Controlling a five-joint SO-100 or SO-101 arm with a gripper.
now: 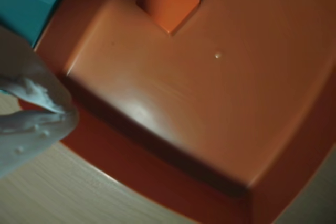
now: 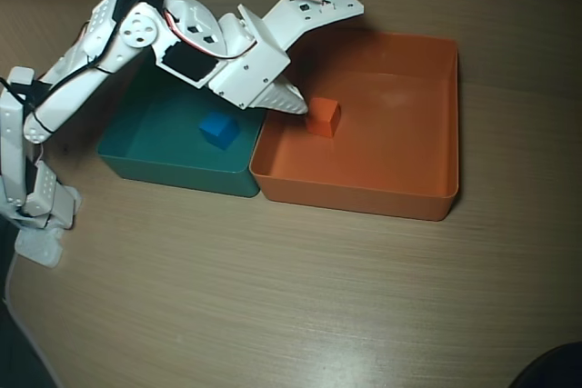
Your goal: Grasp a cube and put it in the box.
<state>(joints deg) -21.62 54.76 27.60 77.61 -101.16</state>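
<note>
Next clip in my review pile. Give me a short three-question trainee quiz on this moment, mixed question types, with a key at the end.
1. True or false: the small solid orange cube sits inside the large square orange plastic tray.
2. Multiple choice: in the overhead view, where is the small blue cube? A) on the bare wooden table B) inside the teal plastic tray C) between the fingers of the white two-finger gripper
3. Fill in: in the overhead view, the teal tray lies to the ____ of the orange tray.

Key: 1 true; 2 B; 3 left. The gripper holds nothing; it sits over the orange tray's left edge, beside the orange cube.
</note>
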